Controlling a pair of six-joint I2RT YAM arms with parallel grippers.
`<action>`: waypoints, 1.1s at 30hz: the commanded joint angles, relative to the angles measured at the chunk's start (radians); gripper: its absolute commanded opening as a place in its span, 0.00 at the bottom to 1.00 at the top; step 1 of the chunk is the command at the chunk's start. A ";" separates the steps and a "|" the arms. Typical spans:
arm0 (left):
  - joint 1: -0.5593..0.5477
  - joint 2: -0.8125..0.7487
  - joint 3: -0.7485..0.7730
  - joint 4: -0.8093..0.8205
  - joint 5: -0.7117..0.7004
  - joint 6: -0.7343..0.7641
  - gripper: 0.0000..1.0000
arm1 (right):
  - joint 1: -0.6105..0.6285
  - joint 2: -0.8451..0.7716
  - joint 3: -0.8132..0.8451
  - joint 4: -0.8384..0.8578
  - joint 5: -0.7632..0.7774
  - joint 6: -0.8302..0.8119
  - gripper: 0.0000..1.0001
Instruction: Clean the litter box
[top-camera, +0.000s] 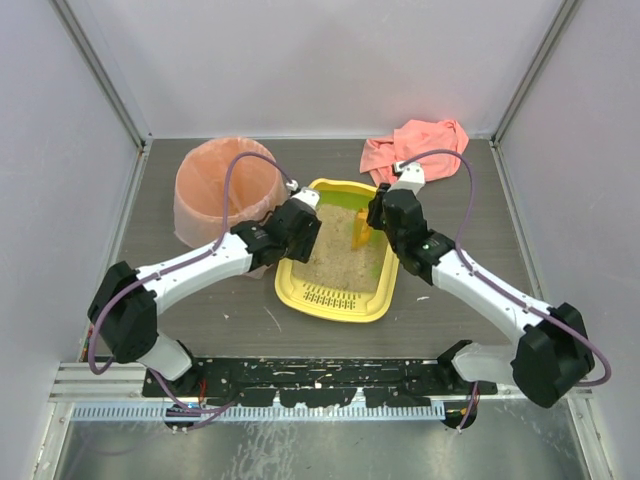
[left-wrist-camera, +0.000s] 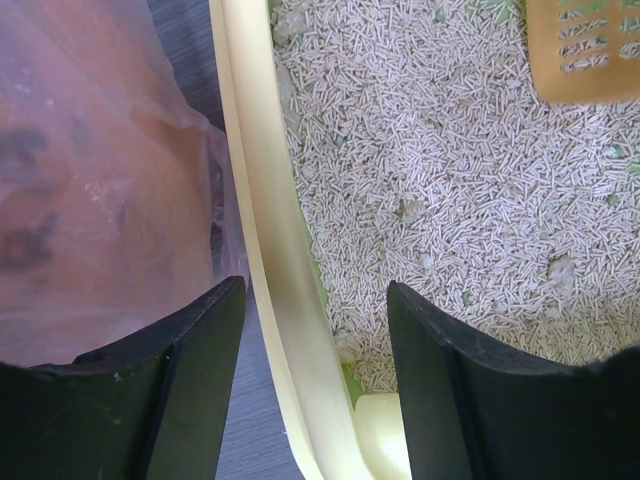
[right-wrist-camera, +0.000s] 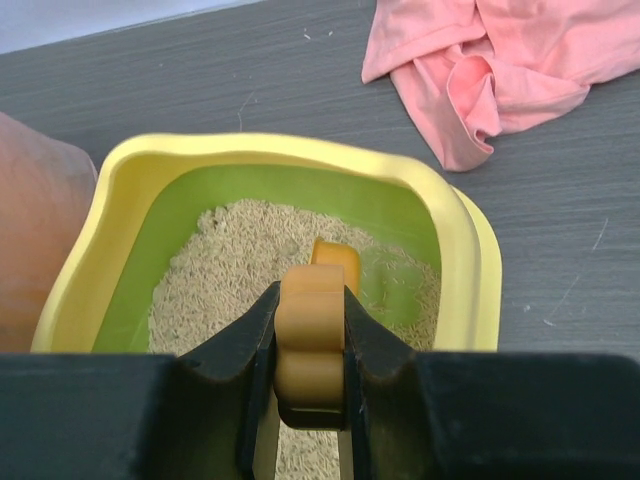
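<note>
The yellow litter box (top-camera: 338, 306) with green inner walls and sandy litter sits mid-table, its slotted grate at the near end. My left gripper (left-wrist-camera: 316, 330) is open and straddles the box's left rim (left-wrist-camera: 262, 190), one finger outside, one over the litter. My right gripper (right-wrist-camera: 311, 330) is shut on the handle of the orange scoop (right-wrist-camera: 312, 325), whose slotted blade (left-wrist-camera: 583, 50) stands in the litter near the far right of the box (right-wrist-camera: 470, 270). In the top view the scoop (top-camera: 361, 232) shows just left of the right gripper (top-camera: 378, 212).
A round bin lined with a pink bag (top-camera: 226, 190) stands against the box's left side; its bag (left-wrist-camera: 90, 180) fills the left of the left wrist view. A pink cloth (top-camera: 415, 145) lies at the back right, also in the right wrist view (right-wrist-camera: 500, 70).
</note>
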 joint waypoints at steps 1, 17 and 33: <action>0.001 -0.051 -0.028 0.041 0.014 -0.017 0.59 | -0.030 0.067 0.111 0.120 0.031 -0.002 0.01; 0.000 -0.033 -0.061 0.076 0.001 0.008 0.48 | -0.129 0.212 0.063 0.186 -0.221 0.119 0.01; 0.001 0.007 -0.025 0.081 -0.010 0.065 0.47 | -0.101 0.313 -0.129 0.555 -0.444 0.370 0.01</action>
